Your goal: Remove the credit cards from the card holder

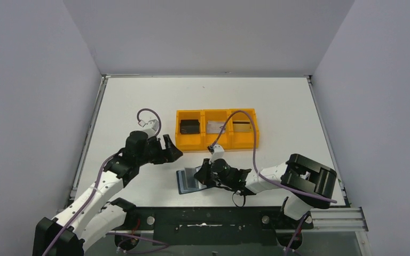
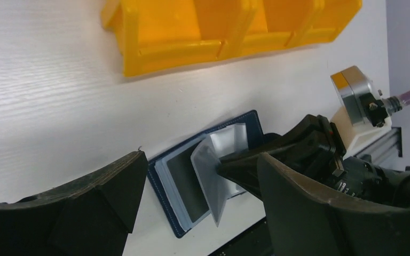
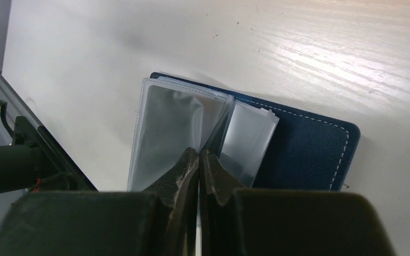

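The navy card holder lies open on the table near the front edge, its clear pocket leaves fanned up. It also shows in the left wrist view and the right wrist view. My right gripper is shut on one clear pocket leaf and holds it upright. My left gripper is open and empty, hovering just left of and above the holder. A silver-grey card and a gold-tan card lie in the orange tray. I cannot tell whether the pockets hold a card.
The orange three-compartment tray stands just beyond the holder, with a black object in its left compartment. The table's front edge and a metal rail are right in front of the holder.
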`<state>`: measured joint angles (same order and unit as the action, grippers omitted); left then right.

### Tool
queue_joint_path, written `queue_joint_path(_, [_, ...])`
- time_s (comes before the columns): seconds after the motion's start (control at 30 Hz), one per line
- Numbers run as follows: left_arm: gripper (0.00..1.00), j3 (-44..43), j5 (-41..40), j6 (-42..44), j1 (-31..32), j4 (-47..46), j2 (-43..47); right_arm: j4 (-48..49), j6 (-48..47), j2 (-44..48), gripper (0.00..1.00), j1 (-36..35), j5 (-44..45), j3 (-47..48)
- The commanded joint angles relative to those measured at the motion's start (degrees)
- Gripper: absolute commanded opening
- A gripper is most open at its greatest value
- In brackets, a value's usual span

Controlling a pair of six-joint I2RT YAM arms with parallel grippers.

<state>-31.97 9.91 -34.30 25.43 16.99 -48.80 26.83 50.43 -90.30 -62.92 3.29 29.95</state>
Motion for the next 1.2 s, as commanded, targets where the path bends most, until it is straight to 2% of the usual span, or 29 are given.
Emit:
queue_joint_path(0.0, [0.74,2.02,11.28,-4.07,1.03,-9.91,-3.84,13.24,2.5,1.57,0.0,0.95,-1.94,-2.57])
queue_joint_path(0.33, [0.7,6.13,11.23,-9.04,6.18,-14.98,-8.18,17.29,5.58,-1.29,0.01,1.79,-1.58,-4.33])
queue_joint_path(0.4, [0.66,6.9,9.52,-10.11,6.92,-15.06,-8.97,17.13,6.0,-1.59,0.01,1.97,-1.41,-4.51])
queue_joint_path(0.6, [0.65,9.99,5.19,-13.43,7.59,-15.89,-7.52,18.08,7.0,-2.33,0.0,2.32,-1.31,-5.37])
queue_joint_path(0.73, [0.64,10.58,6.08,-13.91,7.89,-15.97,-8.28,18.26,7.27,-2.25,0.0,2.68,-1.19,-5.67])
queue_joint_path(0.87, [0.61,12.51,9.02,-16.48,8.4,-20.78,-8.52,18.55,7.78,-2.66,0.0,2.97,-1.56,-6.04])
queue_joint_path(1.17, [0.58,11.67,7.27,-16.0,9.57,-20.17,-10.95,22.95,8.93,-2.54,0.0,3.55,-2.03,-8.58])
